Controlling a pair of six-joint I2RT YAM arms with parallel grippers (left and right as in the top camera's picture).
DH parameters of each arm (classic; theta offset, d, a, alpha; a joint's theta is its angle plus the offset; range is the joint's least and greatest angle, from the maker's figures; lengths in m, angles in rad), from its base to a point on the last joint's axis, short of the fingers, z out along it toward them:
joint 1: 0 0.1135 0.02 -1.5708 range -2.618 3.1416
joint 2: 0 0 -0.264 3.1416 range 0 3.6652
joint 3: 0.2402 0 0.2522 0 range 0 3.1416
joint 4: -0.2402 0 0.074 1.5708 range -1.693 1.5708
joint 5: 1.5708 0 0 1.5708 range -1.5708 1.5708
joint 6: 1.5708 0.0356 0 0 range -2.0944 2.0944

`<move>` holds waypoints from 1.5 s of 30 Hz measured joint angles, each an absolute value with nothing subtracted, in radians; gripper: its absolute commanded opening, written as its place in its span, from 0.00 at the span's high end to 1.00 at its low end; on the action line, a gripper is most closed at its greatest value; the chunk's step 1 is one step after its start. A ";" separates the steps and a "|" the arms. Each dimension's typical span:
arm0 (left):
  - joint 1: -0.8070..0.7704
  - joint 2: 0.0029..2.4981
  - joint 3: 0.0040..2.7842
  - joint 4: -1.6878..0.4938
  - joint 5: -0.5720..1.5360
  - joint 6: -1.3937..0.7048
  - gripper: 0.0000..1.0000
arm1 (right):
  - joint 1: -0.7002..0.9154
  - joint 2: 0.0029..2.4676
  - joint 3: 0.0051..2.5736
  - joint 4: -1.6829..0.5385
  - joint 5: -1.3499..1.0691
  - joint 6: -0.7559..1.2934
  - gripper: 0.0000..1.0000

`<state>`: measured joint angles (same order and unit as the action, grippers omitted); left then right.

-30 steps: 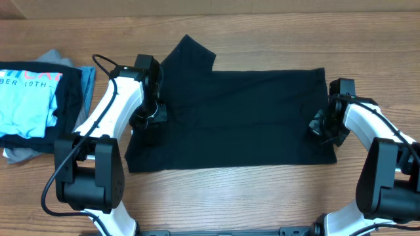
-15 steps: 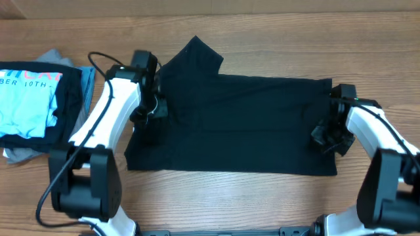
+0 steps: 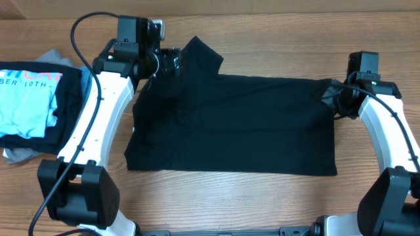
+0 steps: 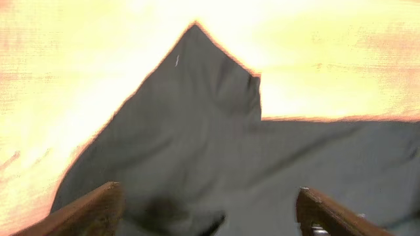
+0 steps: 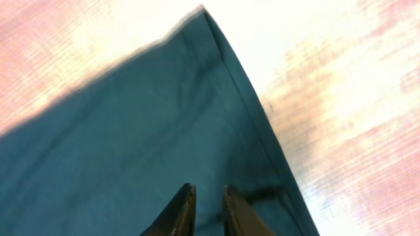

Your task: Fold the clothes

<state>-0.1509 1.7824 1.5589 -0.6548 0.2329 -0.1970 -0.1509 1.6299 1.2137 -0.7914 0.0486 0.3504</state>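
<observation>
The clothes (image 3: 236,124) are one black garment lying flat across the middle of the table, with a sleeve point sticking out at the far left. My left gripper (image 3: 176,60) hovers over that far left part. In the left wrist view, the left gripper (image 4: 209,200) stands wide open above the black cloth (image 4: 197,118) with nothing between its fingers (image 4: 105,200). My right gripper (image 3: 330,98) is at the garment's far right corner. In the right wrist view, the right gripper (image 5: 209,191) shows a narrow gap over the cloth (image 5: 131,131) beside the hem, gripping nothing.
A stack of other clothes lies at the table's left edge: a light blue T-shirt (image 3: 26,105) with white lettering on top, a grey garment (image 3: 20,154) beneath. A black cable (image 3: 88,26) loops above the left arm. Bare wood surrounds the garment.
Both arms moved from the garment's side edges toward its far edge. The left jaws went from shut to wide open, the right jaws parted slightly, and the cloth was let go.
</observation>
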 measured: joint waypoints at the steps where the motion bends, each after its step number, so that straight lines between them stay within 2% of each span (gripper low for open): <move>1: -0.151 1.799 1.560 -0.611 0.237 -0.193 0.07 | -0.151 1.630 1.214 -0.767 0.049 0.347 0.82; 7: -0.151 1.987 1.568 -0.348 0.251 -0.171 0.09 | -0.151 1.664 1.218 -0.586 0.048 0.332 0.79; 9: -0.151 2.045 1.568 -0.292 0.251 -0.168 0.10 | -0.151 1.700 1.219 -0.540 0.048 0.325 0.72; 12: -0.151 2.119 1.578 -0.247 0.251 -0.157 0.12 | -0.152 1.767 1.221 -0.478 0.048 0.313 0.52; 16: -0.151 2.197 1.640 -0.217 0.251 -0.142 0.13 | -0.153 1.857 1.221 -0.419 0.056 0.310 0.49; 22: -0.151 2.271 1.751 -0.202 0.251 -0.115 0.13 | -0.159 1.923 1.221 -0.321 0.091 0.266 0.46; 30: -0.151 2.285 1.757 -0.144 0.251 -0.092 0.14 | -0.205 2.025 1.222 -0.209 0.103 0.236 0.47; 45: -0.152 2.390 1.762 -0.101 0.247 -0.070 0.17 | -0.234 2.041 1.222 -0.199 0.075 0.181 0.47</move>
<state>-0.1516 2.3901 1.7622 -0.1005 0.2470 -0.0704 -0.2340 2.0411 1.2217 -0.1993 0.0753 0.1810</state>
